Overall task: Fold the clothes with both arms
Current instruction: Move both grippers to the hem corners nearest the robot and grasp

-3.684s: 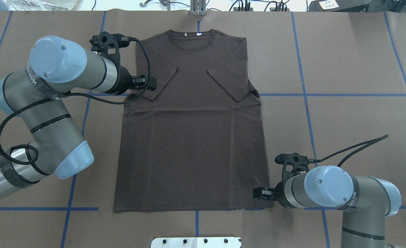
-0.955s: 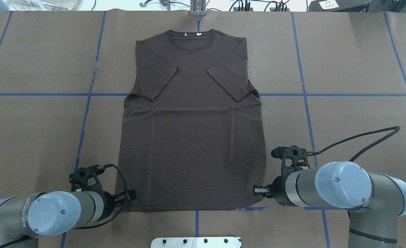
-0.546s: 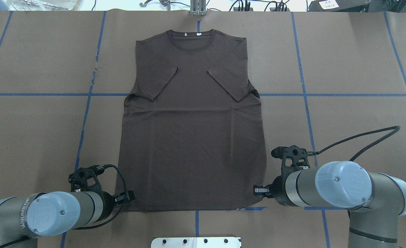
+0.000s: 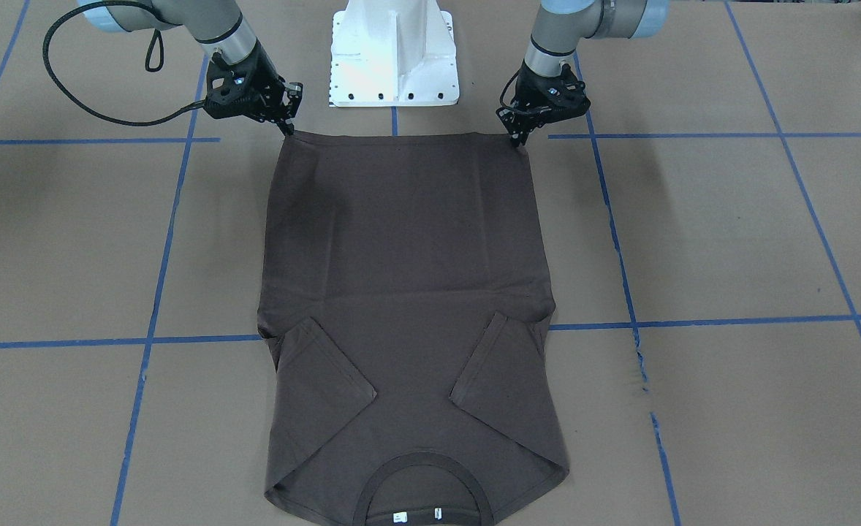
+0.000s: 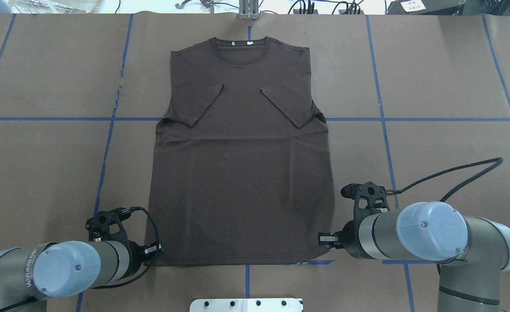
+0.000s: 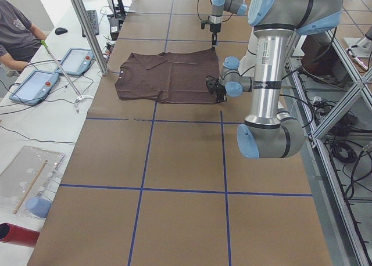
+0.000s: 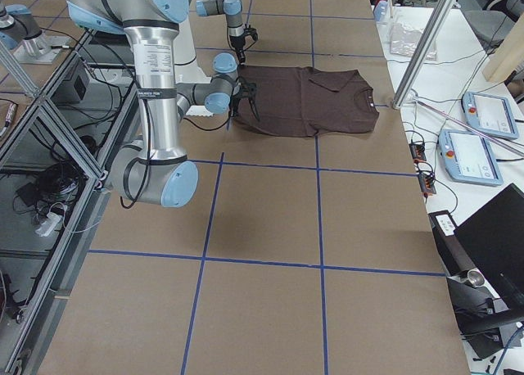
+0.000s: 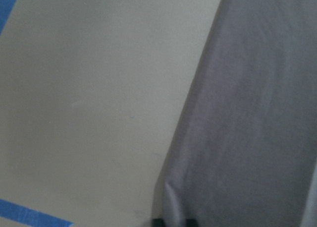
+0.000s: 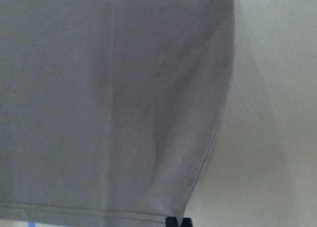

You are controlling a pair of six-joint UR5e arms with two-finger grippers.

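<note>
The dark brown T-shirt (image 5: pixel 242 173) lies flat on the brown table, sleeves folded inward, collar (image 5: pixel 240 47) at the far edge. It also shows in the front view (image 4: pixel 408 241). My left gripper (image 5: pixel 159 250) is at the near left hem corner, seen on the right of the front view (image 4: pixel 520 139). The left wrist view shows its fingertips (image 8: pixel 157 222) closing on puckered cloth (image 8: pixel 247 113). My right gripper (image 5: pixel 323 239) (image 4: pixel 288 130) is shut on the near right hem corner, its fingertips (image 9: pixel 171 222) closed on the hem (image 9: pixel 109 88).
The white base pedestal (image 4: pixel 394 51) stands just behind the hem between the arms. Blue tape lines (image 5: pixel 103 173) grid the brown table cover. A metal post (image 5: pixel 248 11) stands at the far edge. Tablets (image 6: pixel 75 60) and a seated person (image 6: pixel 17 31) are beyond the table.
My left arm has come from the folded left sleeve down to the near left hem corner and its fingers are closing there. The right gripper has pinched its corner, drawing it slightly inward.
</note>
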